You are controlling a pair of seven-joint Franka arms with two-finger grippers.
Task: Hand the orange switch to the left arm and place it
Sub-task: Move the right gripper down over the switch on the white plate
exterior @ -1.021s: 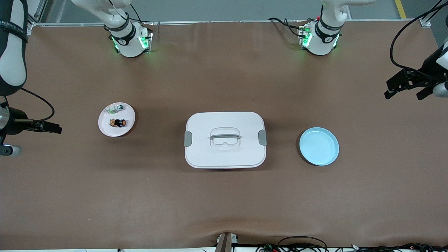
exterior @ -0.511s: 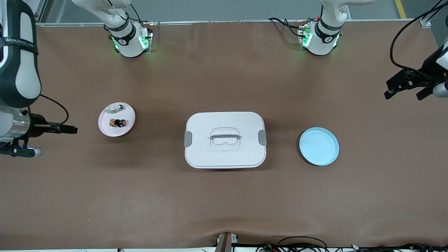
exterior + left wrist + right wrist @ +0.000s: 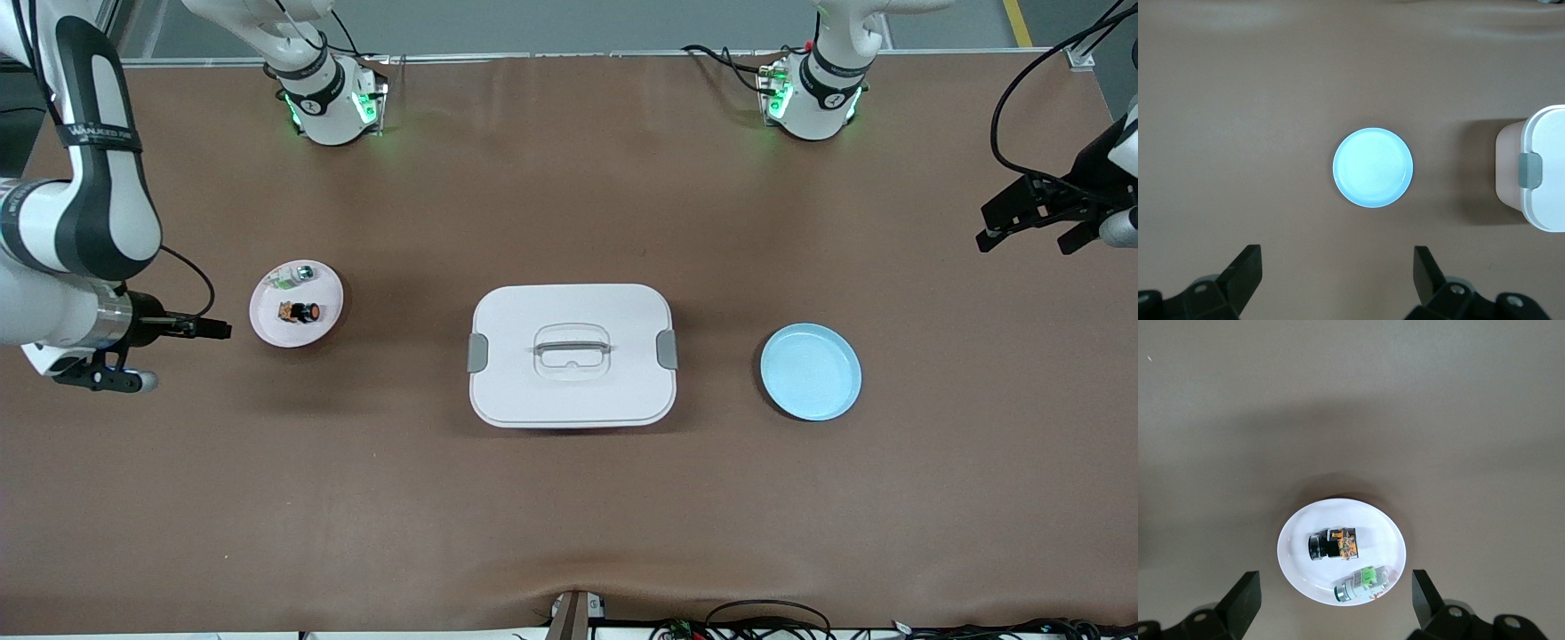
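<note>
While orange switch (image 3: pixel 303 312) is lying on pink plate (image 3: pixel 267 329) beside silver-green part (image 3: pixel 294 276), right gripper (image 3: pixel 213 330) is hovering beside plate, fingers wide, probably lining up pick. Left gripper (image 3: pixel 1022 222), fingers wide, is waiting near blue plate (image 3: pixel 810 371), well apart from box (image 3: pixel 572 356).

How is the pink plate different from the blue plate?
The pink plate holds two small parts, the orange switch and a silver-green part; the blue plate holds nothing. The pink plate looks smaller and sits toward the right arm's end, the blue toward the left arm's. Both are round.
</note>
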